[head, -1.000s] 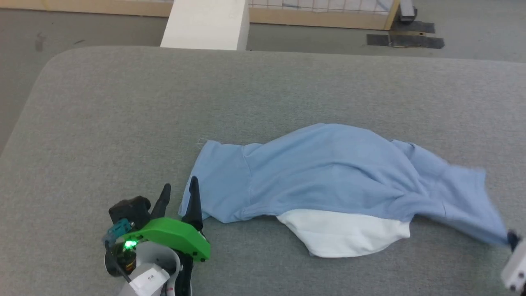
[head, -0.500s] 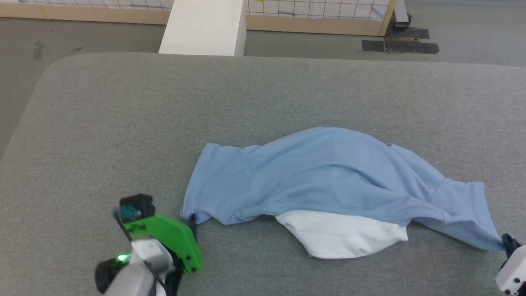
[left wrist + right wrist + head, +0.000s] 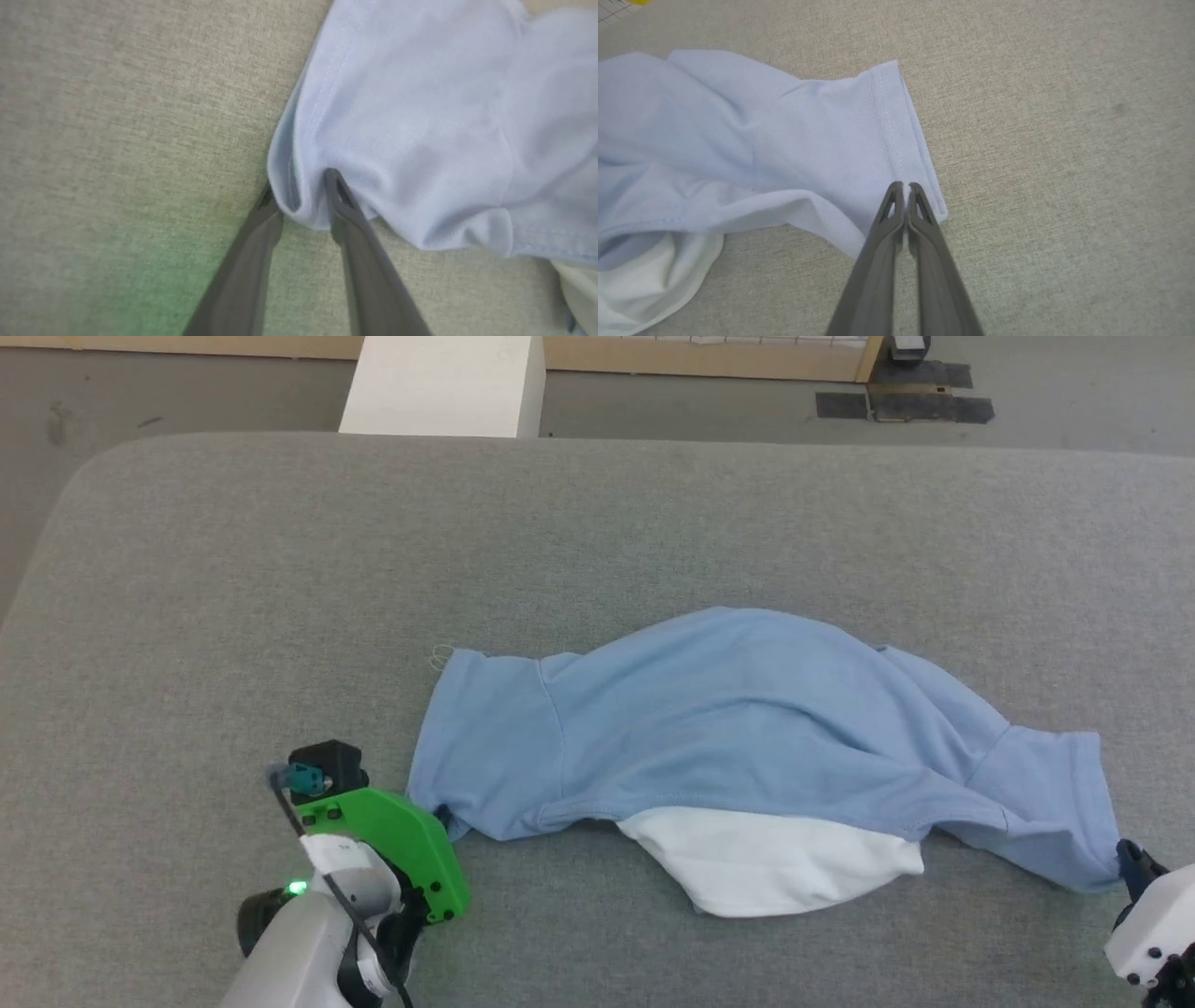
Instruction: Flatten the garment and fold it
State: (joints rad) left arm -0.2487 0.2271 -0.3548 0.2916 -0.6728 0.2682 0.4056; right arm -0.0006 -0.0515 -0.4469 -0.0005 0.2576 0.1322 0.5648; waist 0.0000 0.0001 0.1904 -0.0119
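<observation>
The garment (image 3: 747, 719), a light blue polo shirt, lies crumpled across the grey surface with its white inside (image 3: 775, 863) showing at the near edge. My left gripper (image 3: 439, 817) is down at the left sleeve's near corner. In the left wrist view, this left gripper (image 3: 299, 186) is closing on a bunched fold of the sleeve (image 3: 397, 121). My right gripper (image 3: 1125, 859) holds the right sleeve's near corner. In the right wrist view, the right gripper (image 3: 906, 185) is shut on the sleeve hem (image 3: 896, 135). Collar, buttons and logo are hidden.
The grey padded table (image 3: 280, 569) has a rounded far-left corner, with bare floor beyond it. A white block (image 3: 439, 383) stands past the far edge. Open grey surface surrounds the shirt on all sides.
My left gripper, open a second ago, has dropped to the left sleeve corner and is closing on it. The right sleeve has shifted a little. The camera has shifted slightly.
</observation>
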